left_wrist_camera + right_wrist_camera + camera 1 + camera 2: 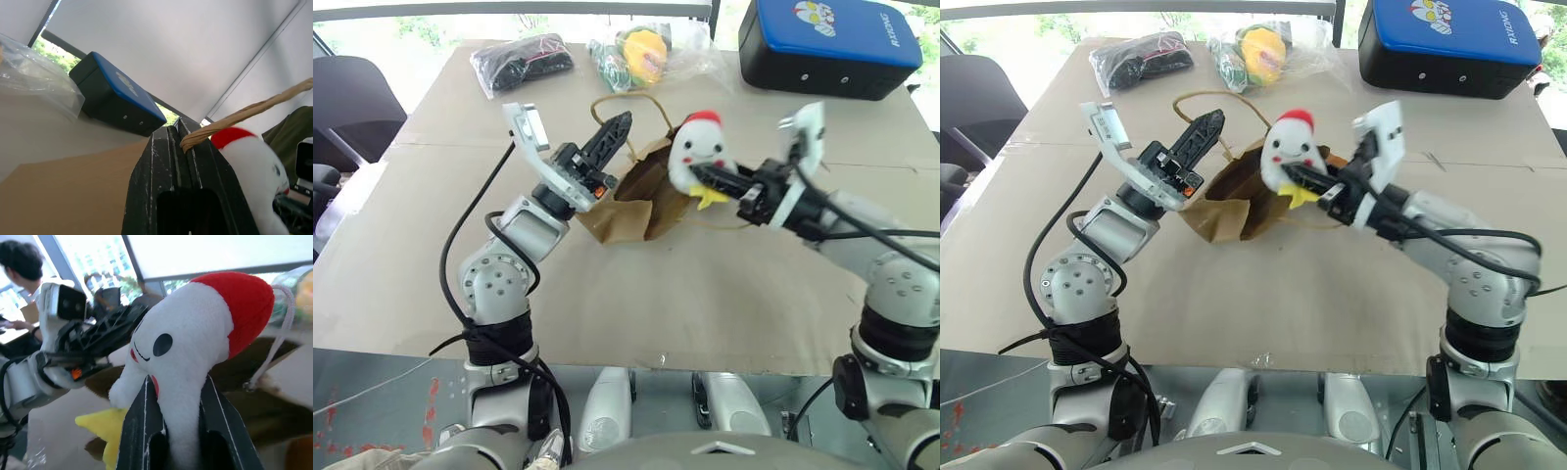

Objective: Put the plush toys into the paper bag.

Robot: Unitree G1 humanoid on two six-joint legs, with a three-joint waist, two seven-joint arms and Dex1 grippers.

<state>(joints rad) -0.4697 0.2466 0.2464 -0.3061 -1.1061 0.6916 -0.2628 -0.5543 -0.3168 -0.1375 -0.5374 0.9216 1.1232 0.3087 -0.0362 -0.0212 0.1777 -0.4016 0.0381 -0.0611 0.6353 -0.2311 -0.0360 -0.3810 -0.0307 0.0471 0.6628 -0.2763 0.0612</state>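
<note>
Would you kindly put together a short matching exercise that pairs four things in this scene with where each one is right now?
Things:
1. white chick
2. paper bag
3. bag handle
4. blue case

Places or states:
A. pinched in the shut left tool
B. standing at the table's far right corner
C. clamped in the right tool
D. lying open on the cardboard

Pairs: 1-C, 2-D, 3-A, 4-B
</note>
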